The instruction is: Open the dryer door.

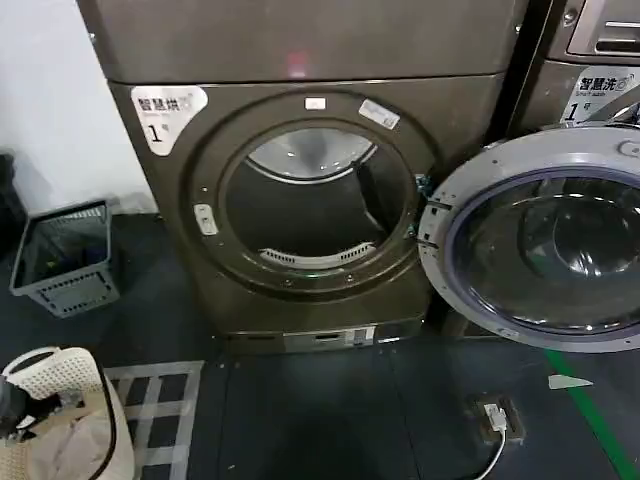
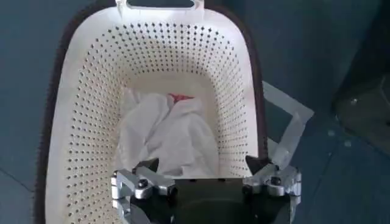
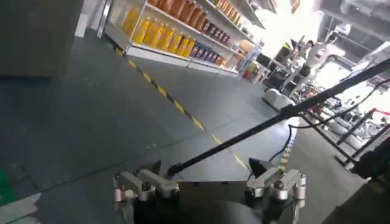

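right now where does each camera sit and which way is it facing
Head view: on the robot's head, looking forward and down at the dryer, its door swung open.
Left wrist view: on the left arm, looking down into a white laundry basket holding a white cloth; left gripper open.
Right wrist view: on the right arm, facing across the floor to shelves; right gripper open.
Shared: the laundry basket also shows in the head view.

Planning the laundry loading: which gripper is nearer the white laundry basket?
Left. The left gripper hangs open right above the white laundry basket and its clothes; the right gripper faces bare floor toward store shelves.
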Controlling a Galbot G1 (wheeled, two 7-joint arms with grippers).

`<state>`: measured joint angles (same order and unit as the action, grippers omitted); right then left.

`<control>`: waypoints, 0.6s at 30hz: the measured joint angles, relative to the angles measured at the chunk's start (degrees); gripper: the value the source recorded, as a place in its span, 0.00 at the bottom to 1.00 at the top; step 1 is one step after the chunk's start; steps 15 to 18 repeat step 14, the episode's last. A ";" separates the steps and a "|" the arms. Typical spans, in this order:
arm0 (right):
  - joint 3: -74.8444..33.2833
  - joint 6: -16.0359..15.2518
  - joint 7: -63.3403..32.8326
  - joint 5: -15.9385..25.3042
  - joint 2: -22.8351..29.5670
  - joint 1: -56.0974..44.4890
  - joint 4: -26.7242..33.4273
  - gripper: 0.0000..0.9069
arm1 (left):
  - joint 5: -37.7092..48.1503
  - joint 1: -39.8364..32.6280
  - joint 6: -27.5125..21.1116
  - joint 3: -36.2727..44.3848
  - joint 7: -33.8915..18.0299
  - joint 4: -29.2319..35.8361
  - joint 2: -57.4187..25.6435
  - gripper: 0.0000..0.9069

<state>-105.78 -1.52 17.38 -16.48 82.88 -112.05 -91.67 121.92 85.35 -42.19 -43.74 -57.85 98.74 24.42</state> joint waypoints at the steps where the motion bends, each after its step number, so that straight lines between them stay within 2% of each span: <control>1: -0.01 0.00 0.00 0.04 0.03 0.01 0.01 1.00 | 0.00 0.00 0.00 -0.01 0.00 -0.05 0.02 1.00; 18: -0.01 0.28 0.49 0.30 0.17 0.06 0.01 1.00 | 0.09 -0.22 0.00 0.18 0.01 -0.61 0.04 1.00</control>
